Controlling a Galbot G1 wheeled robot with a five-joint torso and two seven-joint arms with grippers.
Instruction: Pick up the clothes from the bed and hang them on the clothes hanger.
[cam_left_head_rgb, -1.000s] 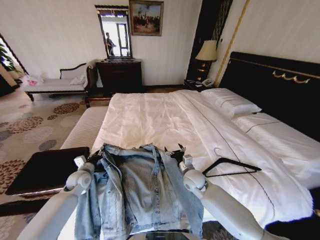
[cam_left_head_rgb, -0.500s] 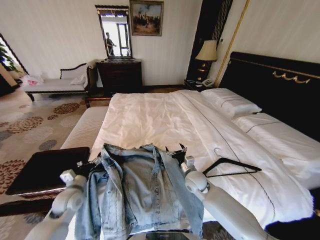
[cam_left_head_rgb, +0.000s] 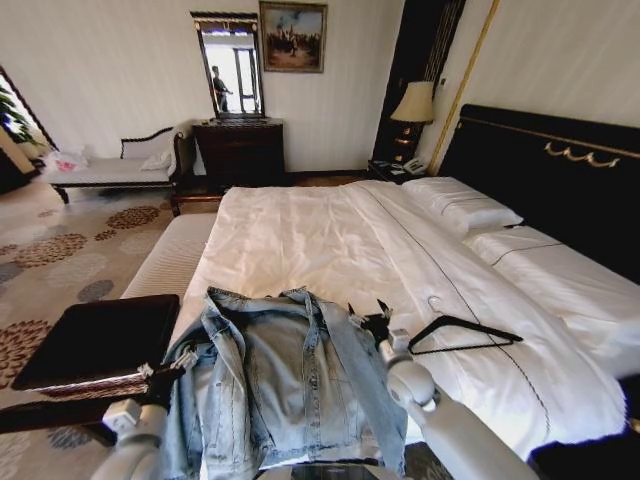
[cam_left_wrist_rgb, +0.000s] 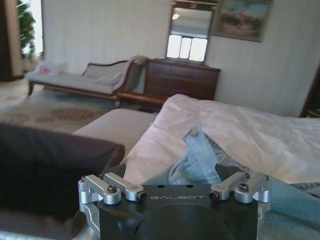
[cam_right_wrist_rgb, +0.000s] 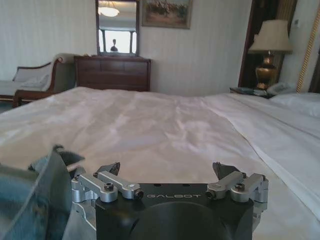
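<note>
Denim jacket (cam_left_head_rgb: 285, 375) is lying on the bed (cam_left_head_rgb: 300, 235), hanger (cam_left_head_rgb: 460, 333) lying bare beside it — both grippers' fingers (cam_right_wrist_rgb: 112, 171) are gaping empty, nothing hung yet

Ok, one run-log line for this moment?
jacket: flat on bed | hanger: on sheet, empty | left gripper: at sleeve | right gripper: open

- The bed (cam_left_head_rgb: 300, 235) carries white sheets and two pillows (cam_left_head_rgb: 465, 205) by its headboard.
- A denim jacket (cam_left_head_rgb: 285, 375) lies spread near its foot.
- A black hanger (cam_left_head_rgb: 462, 335) lies just beside it.
</note>
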